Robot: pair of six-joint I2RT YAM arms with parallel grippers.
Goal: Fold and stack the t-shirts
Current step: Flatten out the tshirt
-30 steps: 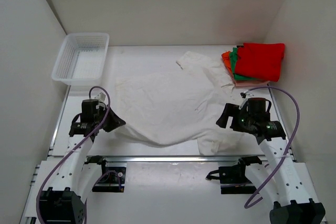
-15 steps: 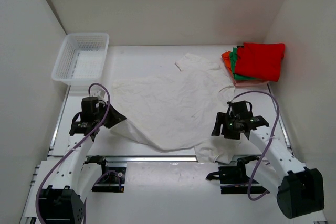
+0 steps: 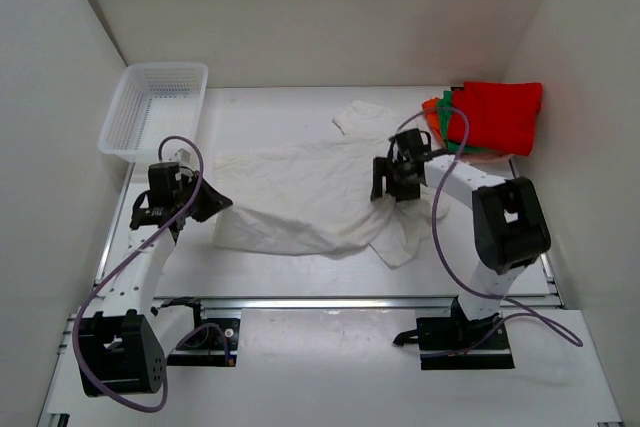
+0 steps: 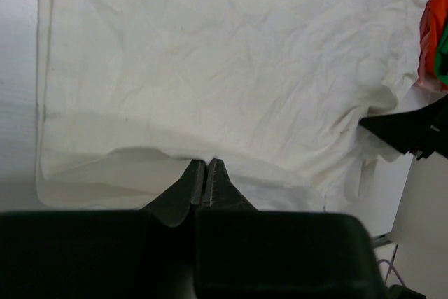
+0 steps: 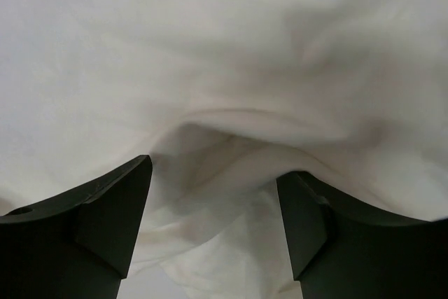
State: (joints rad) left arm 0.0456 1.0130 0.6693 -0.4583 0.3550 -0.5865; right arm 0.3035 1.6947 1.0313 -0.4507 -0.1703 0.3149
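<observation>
The white shirt (image 3: pixel 310 192) is laid in the middle of the table (image 3: pixel 270 112). Its long axis runs from left to right. One flap is pointed to the far side, towards the coloured stack, and another flap is pointed to the near right. In the far right corner the red shirt (image 3: pixel 497 115) is stacked on the green shirt (image 3: pixel 447 112) and the orange shirt (image 3: pixel 431 112). The basket (image 3: pixel 155 112) is seen in the far left corner.

The left gripper (image 3: pixel 222 205) is pressed together on the left near edge of the white shirt (image 4: pixel 210 68); in the left wrist view the cloth is pinched at the tips of the left gripper (image 4: pixel 206 166). The right gripper (image 3: pixel 383 190) is held over the right part of the shirt. In the right wrist view the right gripper (image 5: pixel 215 173) is spread wide, and a raised fold of the white shirt (image 5: pixel 210 47) is seen between its fingers (image 5: pixel 112 208).

Compared with one second ago, the near edge of the shirt has been carried away from the near rail towards the far side, so a narrower band is now formed. The right gripper has been moved from the near right to the far side, close to the stack. The left gripper has been moved slightly farther.
</observation>
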